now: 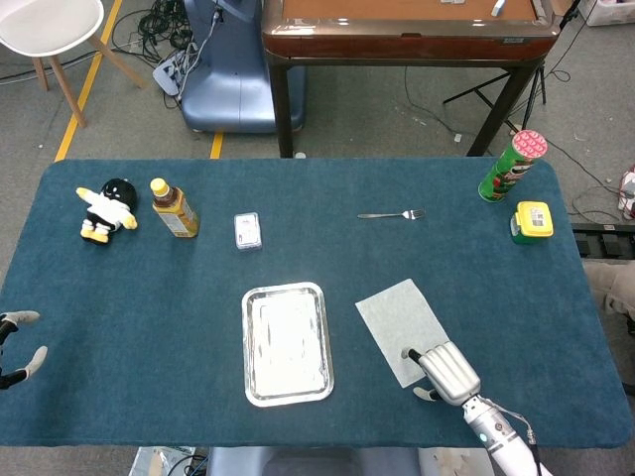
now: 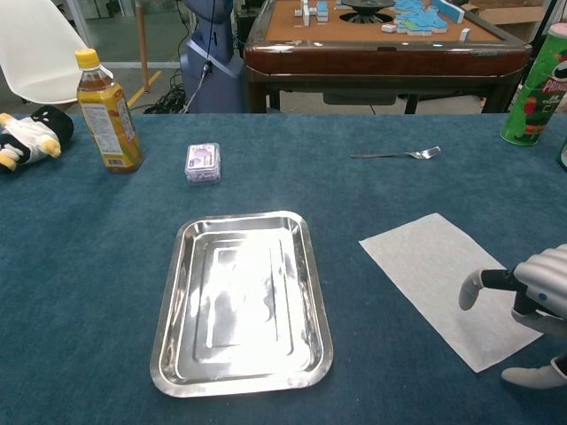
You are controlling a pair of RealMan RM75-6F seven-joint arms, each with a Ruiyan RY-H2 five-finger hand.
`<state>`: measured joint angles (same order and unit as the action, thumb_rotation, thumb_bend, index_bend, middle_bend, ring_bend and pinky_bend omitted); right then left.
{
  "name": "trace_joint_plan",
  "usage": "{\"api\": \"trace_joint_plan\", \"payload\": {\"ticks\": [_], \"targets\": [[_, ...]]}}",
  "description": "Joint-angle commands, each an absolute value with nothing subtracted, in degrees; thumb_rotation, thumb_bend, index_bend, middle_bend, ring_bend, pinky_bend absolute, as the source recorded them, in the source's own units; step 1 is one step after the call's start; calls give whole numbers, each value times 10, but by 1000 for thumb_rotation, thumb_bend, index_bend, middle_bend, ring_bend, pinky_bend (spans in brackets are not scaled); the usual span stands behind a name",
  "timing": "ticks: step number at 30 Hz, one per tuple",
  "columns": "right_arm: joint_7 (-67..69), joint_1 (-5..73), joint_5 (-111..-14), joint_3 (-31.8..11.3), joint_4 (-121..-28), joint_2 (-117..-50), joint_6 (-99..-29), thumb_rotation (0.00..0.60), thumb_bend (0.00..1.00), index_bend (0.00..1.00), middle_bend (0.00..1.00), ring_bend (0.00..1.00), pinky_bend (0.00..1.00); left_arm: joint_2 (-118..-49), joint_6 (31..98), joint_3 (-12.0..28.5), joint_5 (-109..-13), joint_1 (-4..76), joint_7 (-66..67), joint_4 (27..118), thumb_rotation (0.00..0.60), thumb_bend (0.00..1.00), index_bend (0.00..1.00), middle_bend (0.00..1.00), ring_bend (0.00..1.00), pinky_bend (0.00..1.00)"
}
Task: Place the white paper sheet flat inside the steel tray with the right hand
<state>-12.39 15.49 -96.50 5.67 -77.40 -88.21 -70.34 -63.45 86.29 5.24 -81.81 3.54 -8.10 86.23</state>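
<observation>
The white paper sheet (image 1: 400, 314) (image 2: 440, 274) lies flat on the blue cloth, right of the steel tray (image 1: 287, 343) (image 2: 241, 301), which holds nothing. My right hand (image 1: 446, 371) (image 2: 534, 301) is at the sheet's near right corner. Its fingers (image 2: 469, 289) reach over the paper, and the thumb (image 2: 530, 376) sits apart below the sheet's edge, with nothing gripped. My left hand (image 1: 16, 348) hovers above the table's left edge, fingers spread and holding nothing. It shows only in the head view.
Along the far side stand a plush toy (image 1: 106, 209), a tea bottle (image 1: 175, 208) (image 2: 107, 112), a small packet (image 1: 247, 230) (image 2: 202, 163), a fork (image 1: 392, 214) (image 2: 397, 155), a green chip can (image 1: 512, 167) and a yellow box (image 1: 532, 221).
</observation>
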Motion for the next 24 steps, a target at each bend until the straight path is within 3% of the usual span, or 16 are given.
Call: {"api": "trace_joint_plan", "payload": {"ticks": [1,24], "targets": [[-124,155,-963,56,-773,-884,-703,600,0,367,1000,1000,1000,-634,863,52,-818,35,-81,862,600,278,346,379,382,546],[-125,162,-951,51,-753,-907,-697,600,0,367,1000,1000,1000,-634,866,53,-819,33,-84,861,600,278,346,379,382,546]]}}
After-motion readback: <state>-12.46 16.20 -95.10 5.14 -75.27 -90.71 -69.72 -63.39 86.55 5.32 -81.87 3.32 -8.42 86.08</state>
